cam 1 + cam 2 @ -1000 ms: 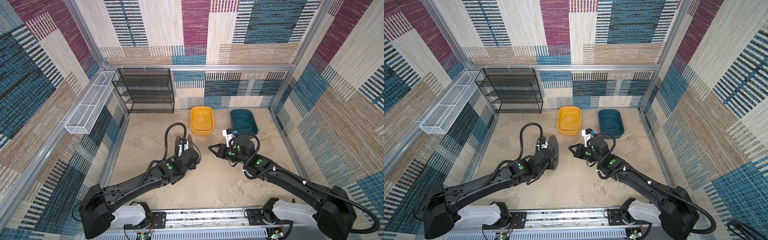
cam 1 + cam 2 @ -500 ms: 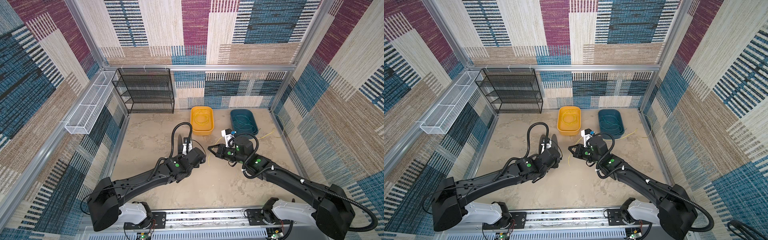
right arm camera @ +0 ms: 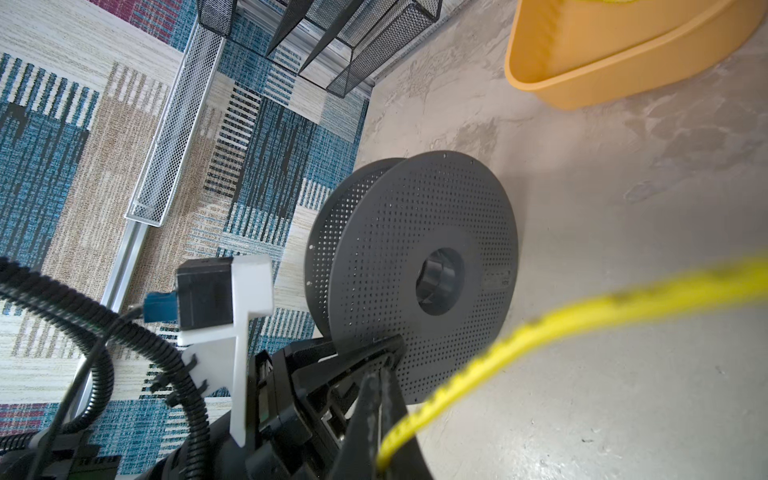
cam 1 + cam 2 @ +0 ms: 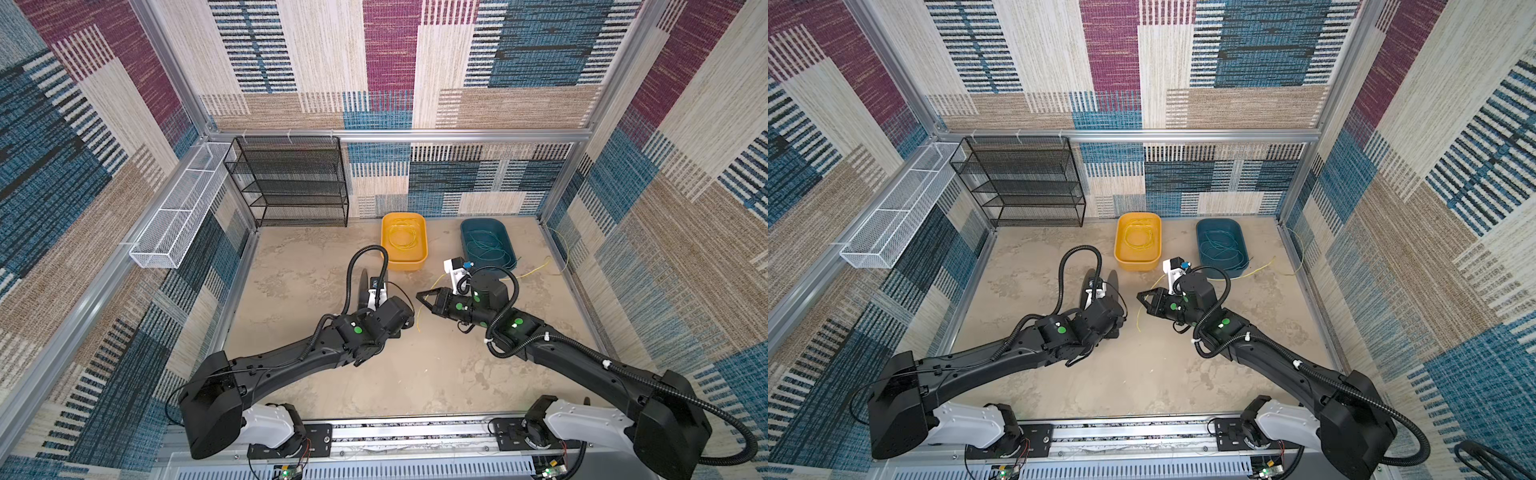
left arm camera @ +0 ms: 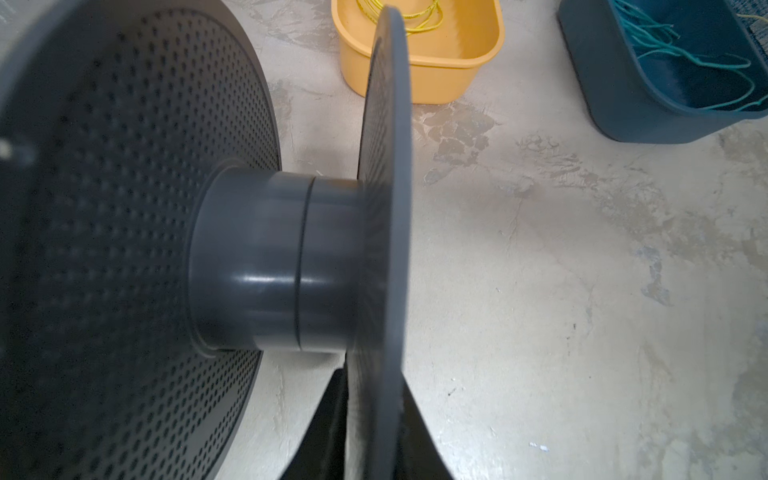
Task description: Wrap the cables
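A grey perforated spool point(image 4: 364, 286) point(image 4: 1112, 285) stands on edge mid-table. My left gripper point(image 5: 374, 386) is opening around one of its flanges; the bare hub point(image 5: 270, 266) shows in the left wrist view. My right gripper point(image 4: 419, 294) point(image 4: 1139, 296) point(image 3: 380, 374) hovers just right of the spool point(image 3: 415, 257), shut on a thin yellow cable point(image 3: 540, 328). A short end point(image 4: 419, 320) hangs from the tips. The rest of that cable point(image 4: 536, 267) trails right across the table toward the wall. Another yellow cable coil point(image 4: 401, 239) lies in the yellow bin point(image 4: 403, 265).
A blue bin point(image 4: 484, 222) with teal cords point(image 4: 486, 249) stands right of the yellow one. A black mesh rack point(image 4: 291, 183) is at the back left. A white wire basket point(image 4: 178, 212) hangs on the left wall.
My left arm has barely moved the spool. The right arm stays where it was with the cable.
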Tool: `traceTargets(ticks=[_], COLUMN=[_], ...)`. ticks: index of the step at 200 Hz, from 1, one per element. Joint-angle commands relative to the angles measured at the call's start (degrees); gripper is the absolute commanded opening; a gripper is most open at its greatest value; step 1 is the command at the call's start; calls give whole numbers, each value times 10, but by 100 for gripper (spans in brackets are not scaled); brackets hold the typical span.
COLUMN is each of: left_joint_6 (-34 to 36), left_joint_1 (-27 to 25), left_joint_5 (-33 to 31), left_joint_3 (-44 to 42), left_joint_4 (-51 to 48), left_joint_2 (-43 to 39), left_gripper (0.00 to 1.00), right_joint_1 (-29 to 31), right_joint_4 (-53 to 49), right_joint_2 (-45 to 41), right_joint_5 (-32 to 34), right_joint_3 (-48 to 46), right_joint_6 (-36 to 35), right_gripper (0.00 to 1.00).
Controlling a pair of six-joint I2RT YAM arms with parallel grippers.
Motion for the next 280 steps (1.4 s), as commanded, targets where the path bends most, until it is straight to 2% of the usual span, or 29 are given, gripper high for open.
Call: traceTargets(ticks=[1, 44, 75, 86, 111, 136, 147, 158, 197, 237, 265, 280], left_joint_6=[-6, -3, 33, 50, 73, 72, 67, 51, 9, -4, 15, 24], left_joint_1=[-1, -3, -5, -7, -17, -11, -1, 8, 10, 11, 10, 10], left_joint_5=[4, 8, 32, 41, 21, -31, -21, 5, 58, 30, 59, 74], left_joint_3=[8, 16, 46, 68, 94, 69, 49, 18, -111, -123, -161, -172], left_joint_4=[-13, -18, -27, -42, -79, -124, -145, -154, -67, -106, -38, -6], left_joint_2=[3, 3, -10, -32, -127, -222, -246, -257, -283, -267, -285, -285], left_gripper=[24, 34, 48, 52, 50, 52, 59, 61, 62, 47, 39, 38], right_joint_1=[0, 0, 0, 0, 0, 1, 14, 35, 80, 89, 93, 97], right_joint_4=[19, 16, 18, 20, 19, 20, 16, 14, 36, 44, 56, 62], right_joint_2=[0, -6, -6, -6, -5, -2, 1, 15, 112, 167, 183, 190], right_joint_5=[3, 3, 3, 0, -3, -11, 0, 12, 9, -2, -9, -9], right_joint_3=[1, -3, -3, -2, 1, 12, 27, 53, 147, 194, 193, 196], right_joint_6=[0, 1, 1, 1, -1, -5, -14, -23, -39, -44, -37, -31], right_gripper=[0, 0, 0, 0, 0, 0, 0, 0, 0, 0, 0, 0])
